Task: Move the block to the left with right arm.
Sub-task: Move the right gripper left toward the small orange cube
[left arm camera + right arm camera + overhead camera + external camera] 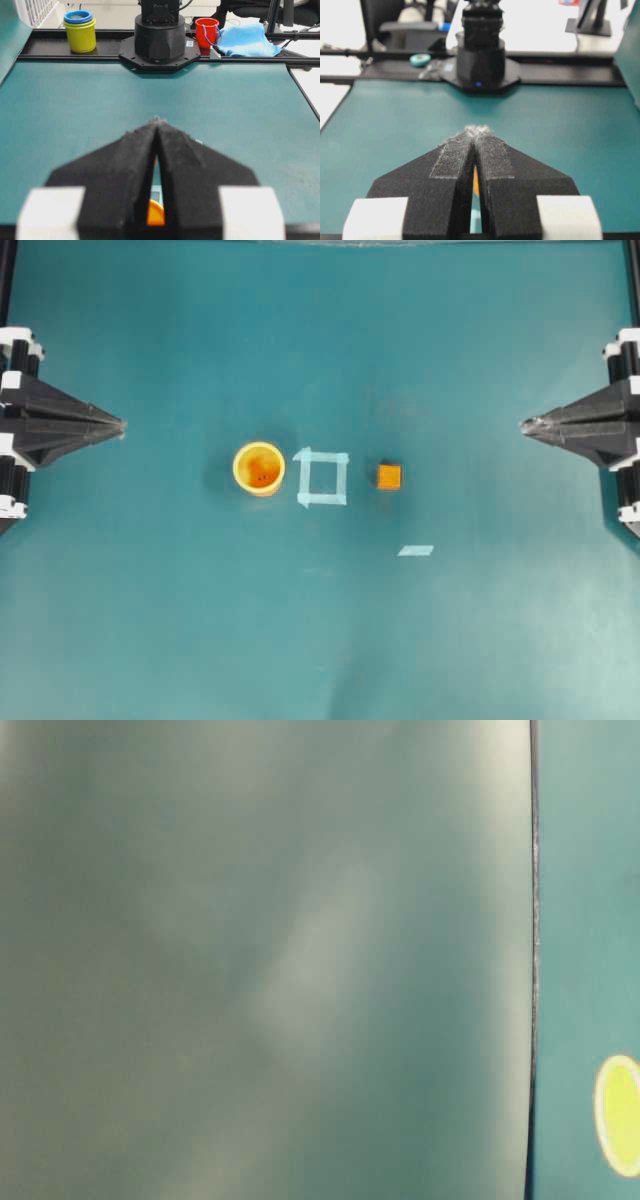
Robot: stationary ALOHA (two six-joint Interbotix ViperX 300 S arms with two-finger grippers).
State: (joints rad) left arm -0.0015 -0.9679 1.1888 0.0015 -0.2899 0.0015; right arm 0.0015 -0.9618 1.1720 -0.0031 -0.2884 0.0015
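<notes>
Counter (150, 620): matt teal sheet, smooth. Block (389, 476): orange, matt faces. Cup (259, 468): glossy yellow-orange plastic. Tape square (322, 478): pale blue, matt. Right gripper (476, 131): black, fuzzy worn pads. Cloth (245, 41) at one o'clock of the left wrist view: soft blue fabric.

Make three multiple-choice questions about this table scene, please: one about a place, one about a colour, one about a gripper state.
1. Where does the block lie?
A. inside the cup
B. right of the tape square
C. between cup and square

2. What colour is the tape square?
A. pale blue
B. red
C. black

3. How is the right gripper?
A. shut on the block
B. wide open
C. shut, holding nothing

Answers: 1 B, since the overhead view shows cup, square, then block in a row from left to right. 2 A, the strips are pale blue on the teal table. 3 C, its fingers meet in a point far from the block.
</notes>
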